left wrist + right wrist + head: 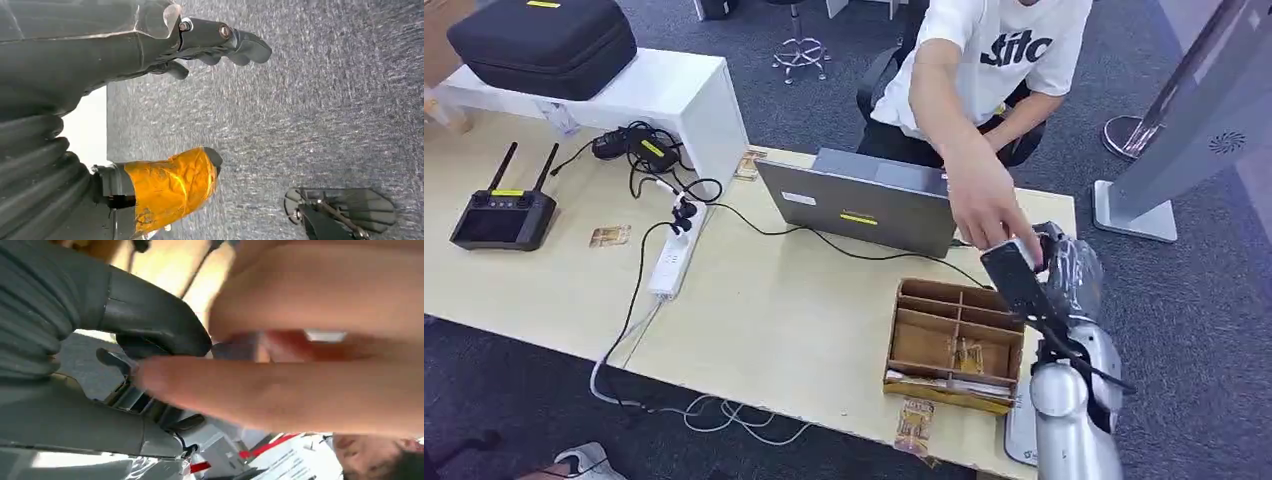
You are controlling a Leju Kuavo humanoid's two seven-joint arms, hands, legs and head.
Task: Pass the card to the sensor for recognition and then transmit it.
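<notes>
Gripping robot hand (pixel 150 335), person's fingers (pixel 280 390)

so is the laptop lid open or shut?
Open. In the head view the grey laptop stands on the table with its lid raised, back toward the camera, the base visible behind it. Whether the screen is on cannot be told.

Floor: we see grey-blue carpet (pixel 804 90) all around
Table: pale wooden table (pixel 784 310), with a white shelf unit (pixel 679 95) on its far left
Seating: a chrome stool base (pixel 801 52) behind
Right side: our grey stand on a white foot (pixel 1136 215)
</notes>
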